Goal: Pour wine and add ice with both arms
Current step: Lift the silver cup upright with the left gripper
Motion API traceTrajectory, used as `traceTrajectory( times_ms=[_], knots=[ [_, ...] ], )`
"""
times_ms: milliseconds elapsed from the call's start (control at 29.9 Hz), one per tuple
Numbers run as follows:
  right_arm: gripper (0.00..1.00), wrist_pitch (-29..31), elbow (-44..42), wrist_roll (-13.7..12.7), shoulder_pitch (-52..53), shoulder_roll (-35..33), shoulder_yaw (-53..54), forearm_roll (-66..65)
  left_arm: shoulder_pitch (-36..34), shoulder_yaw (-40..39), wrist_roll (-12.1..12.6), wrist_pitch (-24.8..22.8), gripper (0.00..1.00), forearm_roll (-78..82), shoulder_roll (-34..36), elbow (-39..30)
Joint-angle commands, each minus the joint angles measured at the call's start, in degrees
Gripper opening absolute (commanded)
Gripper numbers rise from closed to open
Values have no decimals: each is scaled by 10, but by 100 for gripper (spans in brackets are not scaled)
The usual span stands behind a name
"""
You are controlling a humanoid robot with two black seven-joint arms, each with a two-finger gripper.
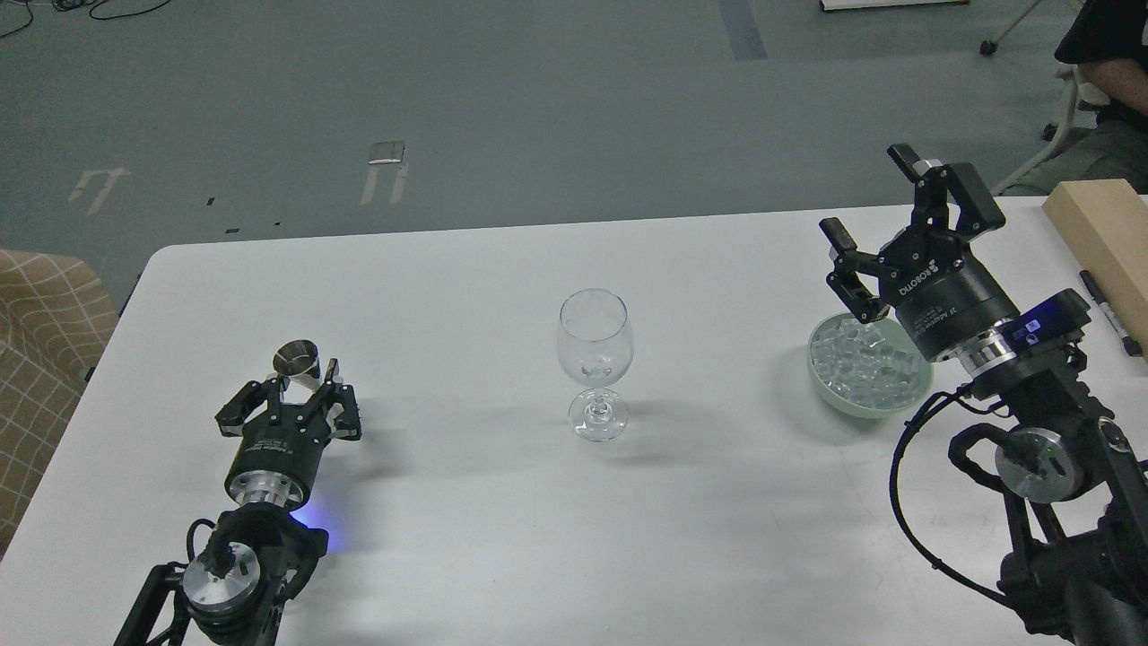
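A clear stemmed wine glass [595, 339] stands upright at the middle of the white table [466, 296], with a small glassy piece low in its bowl. A small steel jigger [296, 357] stands at the left. My left gripper [305, 388] has its fingers closed in on both sides of the jigger's lower half, which they hide. At the right, a pale green bowl [821, 381] holds the ice [865, 368], many small clear cubes. My right gripper [874, 235] is open and empty, its fingers spread high above the table.
A pale wooden block [1103, 233] and a black pen [1108, 309] lie at the table's right edge. A seated person [1108, 54] is beyond the far right corner. A checkered chair [45, 341] stands off the table's left edge.
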Motion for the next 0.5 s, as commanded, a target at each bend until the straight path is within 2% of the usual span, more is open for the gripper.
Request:
traceTrajectory(
  times_ms=[0,468],
  knots=[
    [100,0,-1,0,1,0,0,0,-4,0,0,0,46,0,0,8],
    [100,0,-5,1,2,0,0,0,-7,0,-1,0,42,1,0,14]
  ],
)
